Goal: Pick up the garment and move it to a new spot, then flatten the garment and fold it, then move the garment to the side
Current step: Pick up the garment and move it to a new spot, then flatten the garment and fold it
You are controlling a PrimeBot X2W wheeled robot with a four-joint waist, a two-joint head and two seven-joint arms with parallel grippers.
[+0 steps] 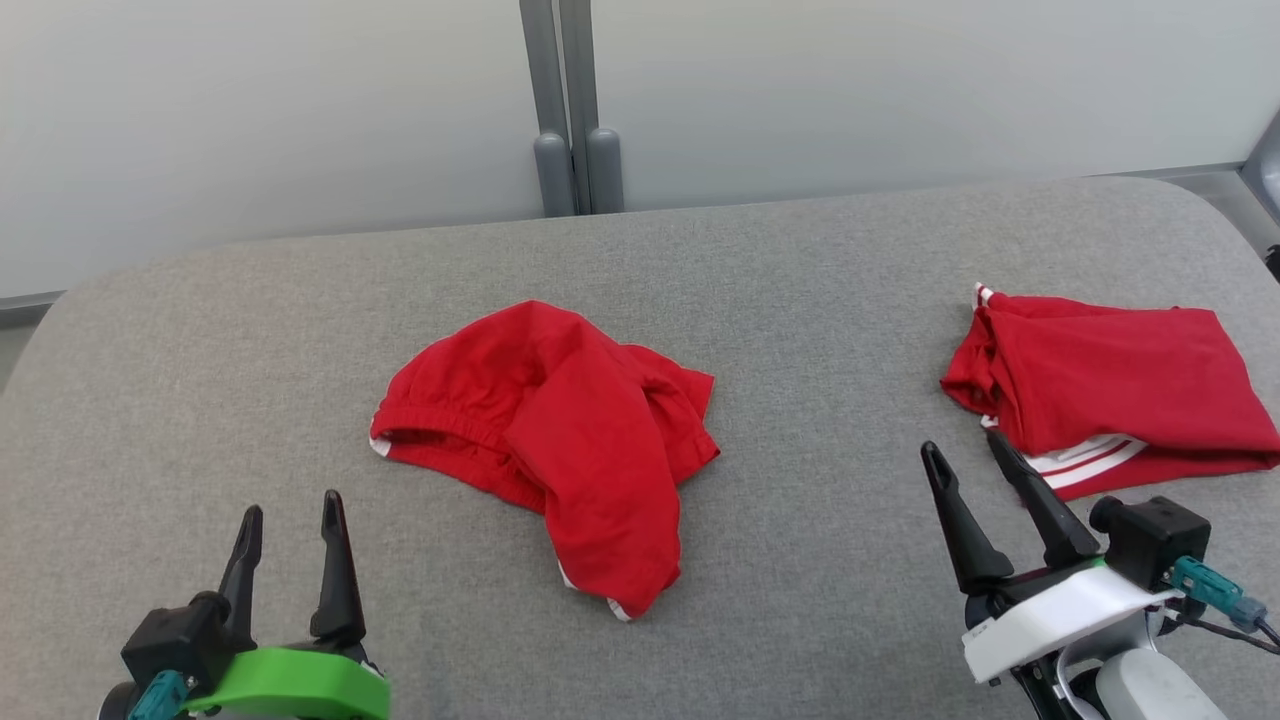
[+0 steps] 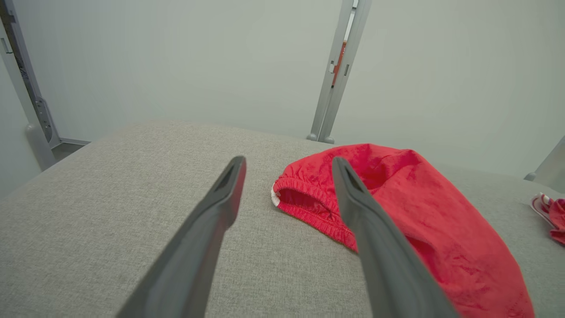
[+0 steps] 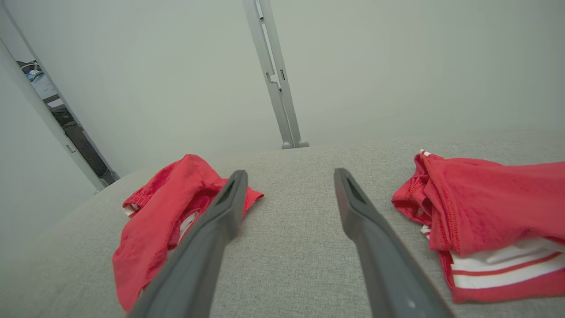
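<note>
A crumpled red garment [image 1: 560, 430] with an elastic waistband lies in the middle of the grey padded table [image 1: 200, 380]; it also shows in the left wrist view [image 2: 397, 207] and the right wrist view [image 3: 167, 212]. My left gripper [image 1: 292, 510] stands open at the lower left, clear of the cloth, with nothing between its fingers [image 2: 220, 207]. My right gripper [image 1: 968, 455] is open at the lower right, its fingers [image 3: 353, 207] over bare table between the two red pieces.
A second red garment [image 1: 1110, 390] with white stripes lies folded at the table's right [image 3: 485, 221]. A grey post [image 1: 575, 110] rises behind the table against a pale wall. Bare grey surface spans the left and front.
</note>
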